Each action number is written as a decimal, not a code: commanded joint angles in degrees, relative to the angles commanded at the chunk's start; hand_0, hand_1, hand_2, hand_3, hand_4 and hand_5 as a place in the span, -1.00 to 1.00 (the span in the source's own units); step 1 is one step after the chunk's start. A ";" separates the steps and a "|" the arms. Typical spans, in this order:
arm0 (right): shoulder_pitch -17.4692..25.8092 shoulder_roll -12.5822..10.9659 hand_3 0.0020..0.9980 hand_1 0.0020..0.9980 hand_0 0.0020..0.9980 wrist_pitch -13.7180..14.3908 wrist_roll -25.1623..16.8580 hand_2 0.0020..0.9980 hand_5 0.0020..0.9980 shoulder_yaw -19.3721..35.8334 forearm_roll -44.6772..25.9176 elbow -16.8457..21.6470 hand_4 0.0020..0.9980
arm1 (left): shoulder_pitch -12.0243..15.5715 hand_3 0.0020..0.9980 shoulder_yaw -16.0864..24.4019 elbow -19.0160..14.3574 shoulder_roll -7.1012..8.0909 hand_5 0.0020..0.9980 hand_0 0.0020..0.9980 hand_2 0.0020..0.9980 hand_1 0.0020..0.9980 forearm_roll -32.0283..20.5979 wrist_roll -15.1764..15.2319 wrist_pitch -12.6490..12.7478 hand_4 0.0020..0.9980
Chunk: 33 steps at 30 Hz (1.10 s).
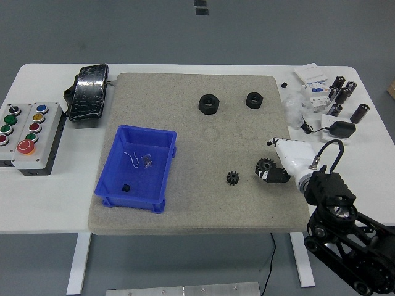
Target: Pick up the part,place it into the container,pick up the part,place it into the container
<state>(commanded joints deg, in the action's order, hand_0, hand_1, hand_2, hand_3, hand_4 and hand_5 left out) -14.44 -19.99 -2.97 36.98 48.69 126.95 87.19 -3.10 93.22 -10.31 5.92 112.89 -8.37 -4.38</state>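
the right hand (271,171), white-cased on a black jointed arm entering from the lower right corner, is closing its dark fingers around a small black toothed gear (265,164) on the grey felt mat (185,209). a second small black gear (232,179) is lying just left of the hand, apart from it. two black hexagonal nuts (209,103) are sitting near the mat's far edge. the blue rectangular plastic bin (162,179) is standing on the mat's left part, holding a tiny black piece (125,187). a grey button box (32,134) is resting at the table's left end.
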 joint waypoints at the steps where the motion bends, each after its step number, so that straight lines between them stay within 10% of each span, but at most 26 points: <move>1: -0.03 0.02 0.61 0.37 0.08 0.01 0.00 0.45 -0.07 -0.08 -0.07 -0.13 0.71 | 0.00 0.22 0.00 0.00 0.00 -0.25 0.32 0.11 0.20 0.01 0.00 0.00 0.28; 6: -0.42 0.31 0.61 0.37 0.08 1.45 0.00 0.45 -0.07 -0.72 -0.87 -1.35 0.71 | -0.01 0.22 0.06 0.00 0.00 -0.25 0.32 0.11 0.20 0.14 -0.06 0.02 0.28; 7: -0.48 0.35 0.26 0.21 -0.08 2.11 0.00 0.05 -0.61 -0.76 -0.97 -1.53 -0.35 | -0.02 0.22 0.06 0.00 -0.01 -0.25 0.32 0.11 0.20 0.15 -0.07 0.02 0.28; 12: -0.71 0.47 0.26 0.21 -0.08 5.31 -0.68 0.05 -0.61 -0.70 -1.26 -2.65 -0.35 | -0.11 0.22 -0.13 0.00 -0.05 -0.25 0.32 0.11 0.20 0.06 -0.05 -0.02 0.28; 13: -0.71 0.49 0.09 0.12 -0.06 5.49 -0.78 -0.16 -0.90 -0.71 -1.28 -2.96 -0.54 | -0.12 0.22 -0.19 0.00 -0.06 -0.25 0.32 0.11 0.20 0.03 -0.04 -0.03 0.28; 22: -0.32 0.33 0.09 0.12 -0.05 4.48 -0.70 -0.16 -0.89 -1.27 -2.28 -3.80 -0.54 | -0.07 0.22 -0.34 0.00 -0.05 -0.26 0.32 0.11 0.20 -0.08 -0.04 -0.08 0.28; 33: -2.47 -0.37 0.00 0.09 -0.08 11.23 -4.54 -0.20 -0.91 -0.83 -4.55 1.18 -0.42 | -0.11 0.22 -0.80 0.00 -0.06 -0.25 0.32 0.11 0.20 -0.60 0.08 -0.12 0.28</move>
<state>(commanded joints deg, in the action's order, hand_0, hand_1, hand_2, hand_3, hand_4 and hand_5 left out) -16.91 -20.36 8.26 32.44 47.86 122.40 88.37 -3.21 92.43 -10.31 5.86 112.29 -8.30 -4.50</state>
